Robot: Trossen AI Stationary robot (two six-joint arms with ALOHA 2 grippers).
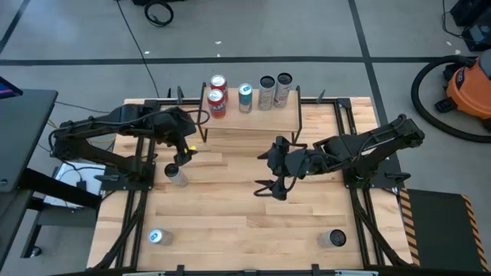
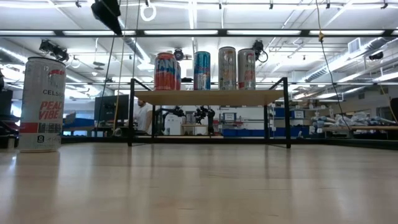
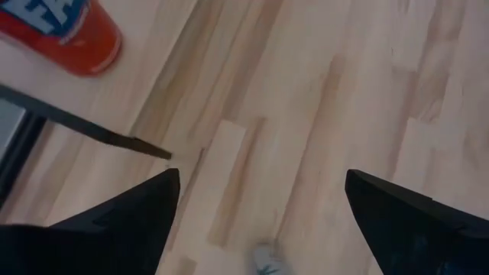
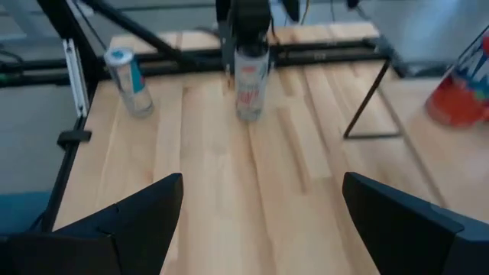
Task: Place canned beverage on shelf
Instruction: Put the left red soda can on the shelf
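Observation:
The shelf [image 1: 249,121], a light board on thin black legs, stands at the table's far middle. Several cans stand upright on it, among them two red ones [image 1: 217,92] and a blue one [image 1: 245,97]. A white can with red lettering [image 1: 178,177] stands upright on the table near the shelf's left front leg. My left gripper [image 1: 176,164] hangs open above it, with nothing between its fingers. My right gripper [image 1: 274,189] hangs open over the table's middle with nothing between its fingers [image 4: 260,195].
A blue-topped can [image 1: 156,237] stands near the table's front left corner and a grey-topped can [image 1: 333,238] near the front right. Black rails [image 1: 349,146] run along the table's sides. Bare wood lies between the shelf and the front cans.

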